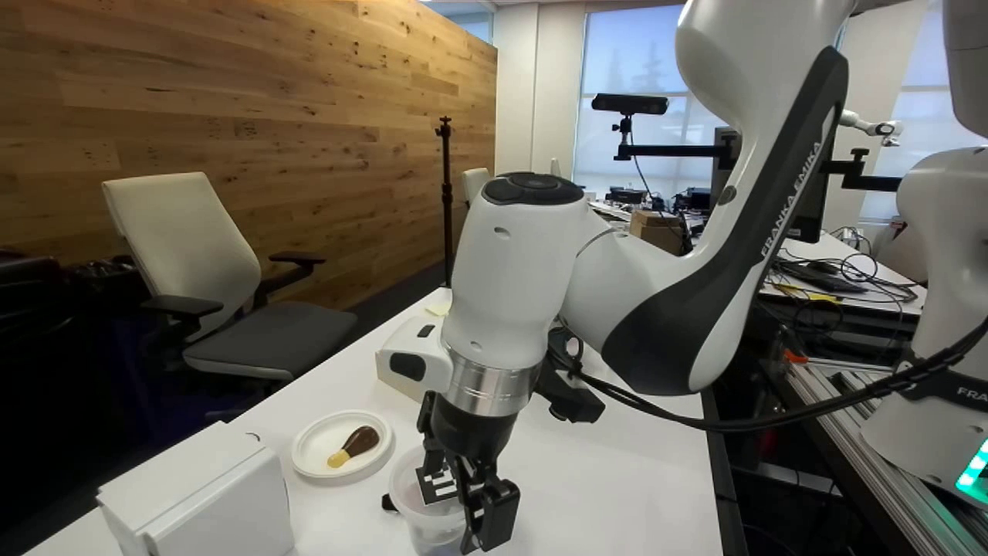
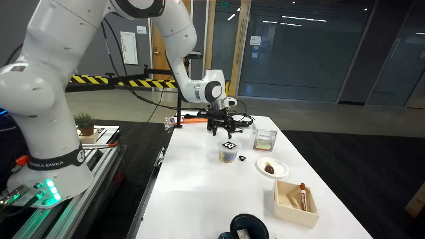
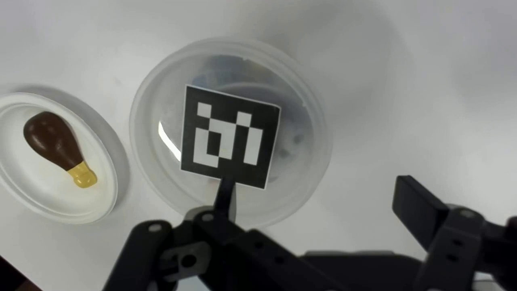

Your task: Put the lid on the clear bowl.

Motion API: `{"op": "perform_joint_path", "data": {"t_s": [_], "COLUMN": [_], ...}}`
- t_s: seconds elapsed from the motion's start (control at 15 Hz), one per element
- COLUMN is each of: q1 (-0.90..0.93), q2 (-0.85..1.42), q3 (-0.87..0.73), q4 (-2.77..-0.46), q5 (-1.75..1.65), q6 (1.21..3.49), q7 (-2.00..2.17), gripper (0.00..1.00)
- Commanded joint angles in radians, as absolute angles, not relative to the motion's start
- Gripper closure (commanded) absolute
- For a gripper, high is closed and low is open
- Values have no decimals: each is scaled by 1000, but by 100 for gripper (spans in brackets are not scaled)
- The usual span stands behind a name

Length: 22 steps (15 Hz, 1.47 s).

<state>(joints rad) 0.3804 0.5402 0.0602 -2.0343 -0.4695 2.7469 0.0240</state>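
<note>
clear bowl [image 2: 228, 156] on white table [image 2: 196, 176] | wood-plank wall [image 1: 255, 108] | office chair [image 1: 212, 262]

The lid [image 2: 229, 145] lies on the bowl [image 2: 227, 156], near the plate [image 2: 281, 169].

The tool [image 3: 319, 202], spread wide, points apparently straight down.

Beside the white desk [image 1: 610, 486] stood an office chair [image 1: 185, 243], a wood-plank wall [image 1: 270, 100] farther out; past the desk shone bright windows [image 1: 641, 50].
</note>
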Motion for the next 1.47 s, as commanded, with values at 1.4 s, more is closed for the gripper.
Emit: {"op": "perform_joint_path", "data": {"t_s": [1.4], "q1": [364], "q2": [512], "q3": [144], "q4": [-2116], "q5": [-380], "q6": [2741], "q7": [4], "gripper": [0]}}
